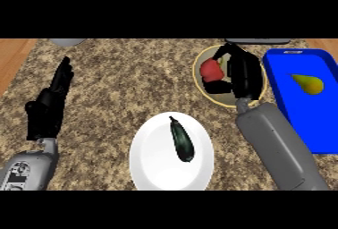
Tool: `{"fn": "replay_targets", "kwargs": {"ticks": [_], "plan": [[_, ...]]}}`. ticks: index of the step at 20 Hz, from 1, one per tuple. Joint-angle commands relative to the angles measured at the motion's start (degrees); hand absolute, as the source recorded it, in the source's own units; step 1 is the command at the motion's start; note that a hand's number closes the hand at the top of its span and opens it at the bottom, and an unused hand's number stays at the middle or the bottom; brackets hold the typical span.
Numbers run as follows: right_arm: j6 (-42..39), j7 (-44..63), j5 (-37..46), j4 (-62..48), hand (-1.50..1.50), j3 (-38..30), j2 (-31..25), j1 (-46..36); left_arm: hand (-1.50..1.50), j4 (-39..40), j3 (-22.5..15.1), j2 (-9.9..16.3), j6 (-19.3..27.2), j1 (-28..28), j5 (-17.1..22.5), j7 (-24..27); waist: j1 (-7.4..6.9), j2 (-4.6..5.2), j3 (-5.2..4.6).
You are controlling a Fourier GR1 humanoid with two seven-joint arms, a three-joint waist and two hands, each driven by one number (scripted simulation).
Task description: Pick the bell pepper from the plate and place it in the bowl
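My right hand holds the red bell pepper (211, 69) over the tan-rimmed bowl (197, 76) at the upper right of the counter. My right hand (242, 74) reaches over the bowl from the right, fingers curled above the pepper and thumb below it, so it closes round the pepper. Part of the pepper is hidden by the hand. The white plate (153, 156) sits at the lower centre with a dark green cucumber (181, 139) on it. My left hand (51, 100) rests open at the left, fingers up, far from both.
A blue tray (284, 85) with a yellow-green pear (309, 83) stands right of the bowl, close to my right forearm. A grey object (68, 42) and a dark one (259, 41) sit at the counter's far edge.
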State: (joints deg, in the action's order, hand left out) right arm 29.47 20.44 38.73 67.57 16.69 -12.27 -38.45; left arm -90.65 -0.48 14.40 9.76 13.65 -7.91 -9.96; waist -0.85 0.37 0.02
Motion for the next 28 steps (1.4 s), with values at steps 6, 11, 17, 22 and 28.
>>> {"fn": "replay_targets", "kwargs": {"ticks": [6, 11, 17, 22, 28], "plan": [[8.6, -15.6, 0.6, -29.9, 1.5, -9.4, -1.6, -9.9, 0.0, 1.0, 1.8, 0.5, -2.0, 0.8, 1.3, 2.1, -1.26, 0.46, 0.04], [7.2, -20.5, -6.9, -39.3, 1.5, -16.0, 0.1, -12.1, 0.0, -0.9, 0.3, 0.0, -1.9, 3.4, 0.4, -1.6, -2.87, 1.02, 0.19], [-3.1, -34.3, -14.9, -44.5, -1.5, -22.3, -1.7, -14.8, 0.0, 1.0, -0.7, -1.5, -1.0, 3.2, -1.1, -0.4, -2.69, 1.19, 0.2], [-1.2, -43.3, -19.1, -47.5, -1.5, -27.4, 0.2, -15.7, 0.0, 1.0, -0.5, -2.0, -0.9, 2.0, -0.9, 2.0, -2.92, 1.22, 0.17], [-7.0, -48.5, -23.7, -51.7, -1.5, -33.0, -5.2, -17.5, 0.0, -2.2, -0.8, -2.0, -0.8, 0.3, -1.6, -1.4, -2.12, 0.63, 0.11]]}}
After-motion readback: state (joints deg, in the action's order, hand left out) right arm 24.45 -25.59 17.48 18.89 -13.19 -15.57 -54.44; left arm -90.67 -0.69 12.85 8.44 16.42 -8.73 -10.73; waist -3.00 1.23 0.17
